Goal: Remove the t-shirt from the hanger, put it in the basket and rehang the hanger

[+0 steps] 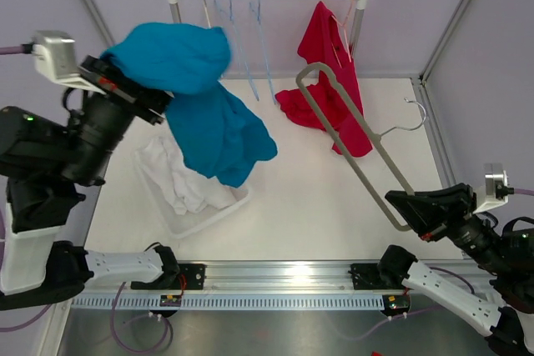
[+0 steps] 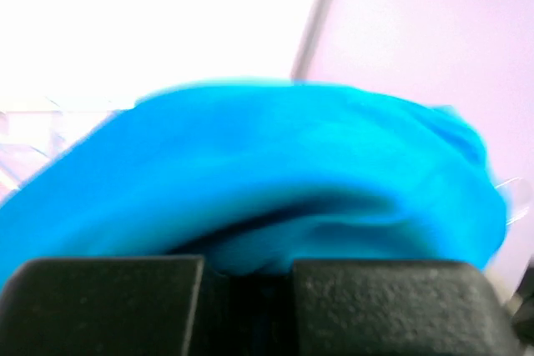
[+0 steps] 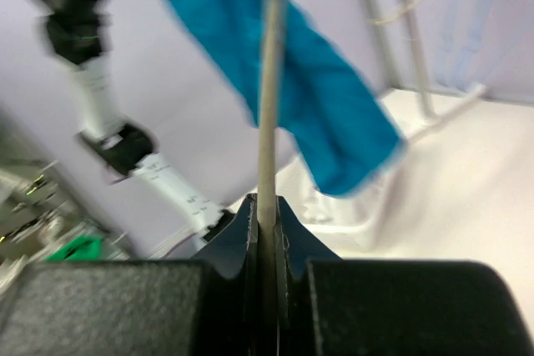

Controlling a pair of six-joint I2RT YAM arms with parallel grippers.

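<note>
Left gripper (image 1: 157, 99), raised at the far left, is pressed together on a bunched fold of the blue t-shirt (image 1: 213, 127), whose limp, soft knit drapes down and rightward above the white basket (image 1: 200, 221). Right gripper (image 1: 402, 206), at the near right, pinches one end of the grey hanger (image 1: 359, 152), a rigid slim loop with its long axis running diagonally toward the far left. Shirt and hanger appear apart, so the left arm alone would govern setting the shirt down.

both arms (image 1: 58, 152) are matte black with white lower links (image 1: 117, 264), pale grey wrist cameras (image 1: 54, 52) and thin lilac cables (image 1: 12, 49).
</note>
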